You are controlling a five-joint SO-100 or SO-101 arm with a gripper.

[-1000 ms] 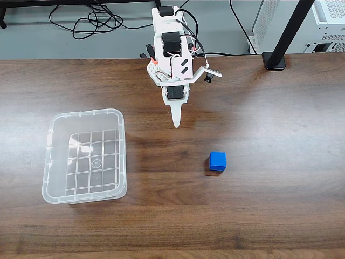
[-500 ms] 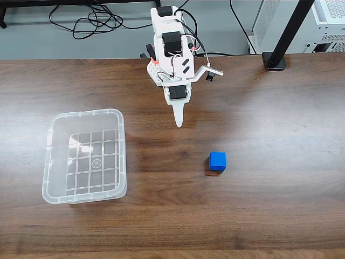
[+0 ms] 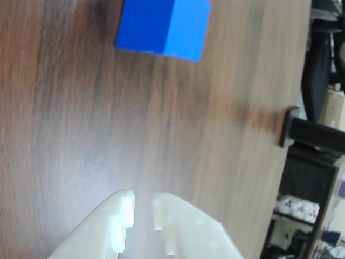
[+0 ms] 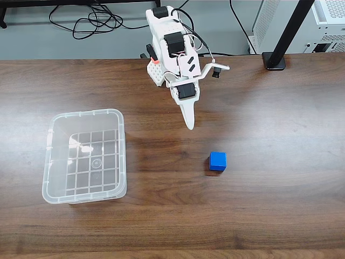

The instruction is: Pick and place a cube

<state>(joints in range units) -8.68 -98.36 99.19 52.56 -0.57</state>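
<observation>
The bright-blue cube [image 4: 218, 161] rests on the wooden table, right of centre in the fixed view. My white gripper [image 4: 190, 127] hangs above the table, up and left of the cube, its fingers pressed into a single point aimed down-right toward it. In the wrist view the cube [image 3: 161, 27] lies at the top edge. The gripper [image 3: 143, 208] enters from the bottom, well apart from the cube, its tips drawn together with only a thin slit and nothing held.
A clear plastic bin [image 4: 86, 113] with a gridded floor sits on the left of the table, holding nothing. A black stand base [image 4: 274, 60] stands at the back right edge. Cables [image 4: 91, 21] lie on the floor behind the table.
The arm has swung right and tilted toward the cube, shifting the gripper tip right. Cube and bin have not moved.
</observation>
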